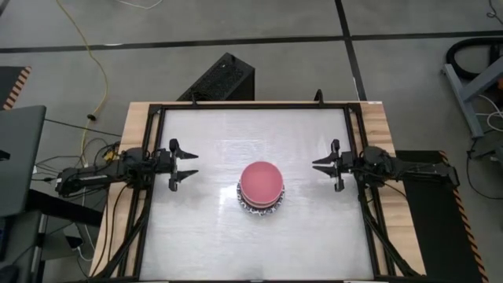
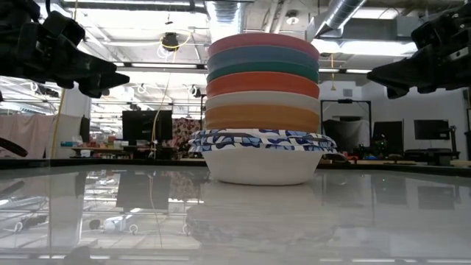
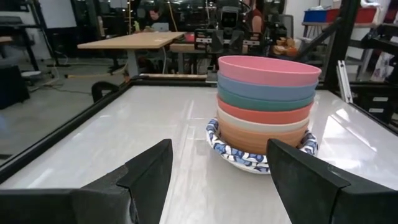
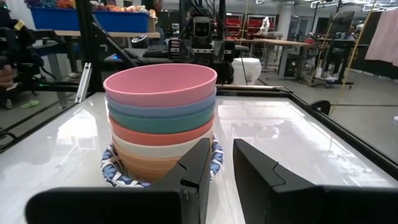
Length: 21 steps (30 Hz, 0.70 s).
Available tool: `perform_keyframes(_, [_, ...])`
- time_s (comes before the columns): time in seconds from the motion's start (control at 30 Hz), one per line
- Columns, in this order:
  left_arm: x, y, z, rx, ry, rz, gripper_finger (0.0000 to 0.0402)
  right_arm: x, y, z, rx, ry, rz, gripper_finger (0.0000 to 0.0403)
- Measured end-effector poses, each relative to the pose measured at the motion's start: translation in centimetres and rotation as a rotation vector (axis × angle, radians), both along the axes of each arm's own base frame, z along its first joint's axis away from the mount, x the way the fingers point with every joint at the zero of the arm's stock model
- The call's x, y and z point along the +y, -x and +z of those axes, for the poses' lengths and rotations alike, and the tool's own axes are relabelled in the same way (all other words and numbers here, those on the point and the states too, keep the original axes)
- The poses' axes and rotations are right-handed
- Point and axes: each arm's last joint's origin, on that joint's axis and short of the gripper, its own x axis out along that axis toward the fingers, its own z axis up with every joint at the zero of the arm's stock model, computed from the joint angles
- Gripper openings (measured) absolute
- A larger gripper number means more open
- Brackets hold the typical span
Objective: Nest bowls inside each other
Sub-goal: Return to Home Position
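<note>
One stack of nested bowls (image 1: pixel 261 187) stands at the middle of the white table, resting on the base of its lowest bowl. From the top it goes pink (image 3: pixel 268 70), slate-blue, dark green, red, cream and orange, then white bowls with blue-patterned rims (image 2: pixel 263 141). My left gripper (image 1: pixel 195 163) hovers open at the table's left side, pointing level at the stack (image 3: pixel 266 112). My right gripper (image 1: pixel 316 167) hovers at the right side, also level and facing the stack (image 4: pixel 160 118). A narrow gap shows between its fingers, with nothing in it.
A black frame rail (image 1: pixel 251 106) runs around the tabletop, with wooden borders (image 1: pixel 134 149) outside it. Bare white surface (image 1: pixel 236 244) lies between each gripper and the stack and toward the near edge. Desks and equipment fill the room beyond.
</note>
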Motion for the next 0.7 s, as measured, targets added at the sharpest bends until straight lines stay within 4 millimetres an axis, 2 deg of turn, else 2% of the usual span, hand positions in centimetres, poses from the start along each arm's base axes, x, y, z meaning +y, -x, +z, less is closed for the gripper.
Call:
perform_keyframes(0.3, [0.21,0.03,-0.03,-0.002,0.038,0.072,0.0251,-0.09,0.0,0.03,-0.002,0.035,-0.032,0.009])
perform_keyframes(0.7, [0.21,0.03,-0.03,-0.004,0.049,0.073,0.0251,-0.1,0.0,0.07,-0.005,0.038,-0.032,0.009])
